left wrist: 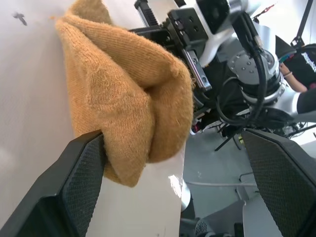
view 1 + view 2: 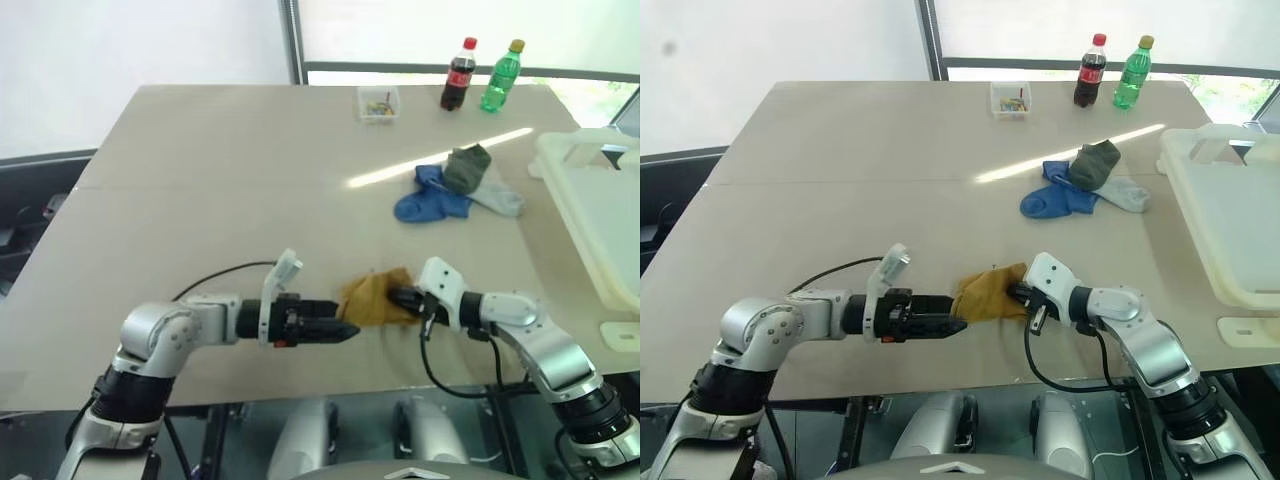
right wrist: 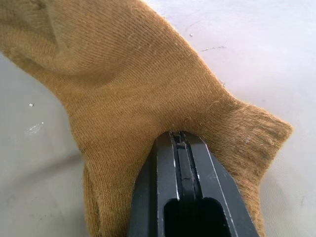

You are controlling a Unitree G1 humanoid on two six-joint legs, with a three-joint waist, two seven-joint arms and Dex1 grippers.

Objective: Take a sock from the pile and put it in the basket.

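Pincer on right arm (image 2: pixel 1018 293) clenched on mustard sock (image 2: pixel 992 292), just above tabletop (image 2: pixel 840 190). Left pincer (image 2: pixel 958 325) released wide, one finger (image 1: pixel 81 182) touching sock. Pile (image 2: pixel 1085 182) beyond, basket (image 2: pixel 1230 215) right.

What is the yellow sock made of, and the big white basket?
The yellow sock looks like soft knitted fabric, maybe cotton or wool: you can see fine ribbed stitches and fuzzy edges. The basket looks like smooth, hard cream-white plastic, with a thick rounded rim that looks moulded.
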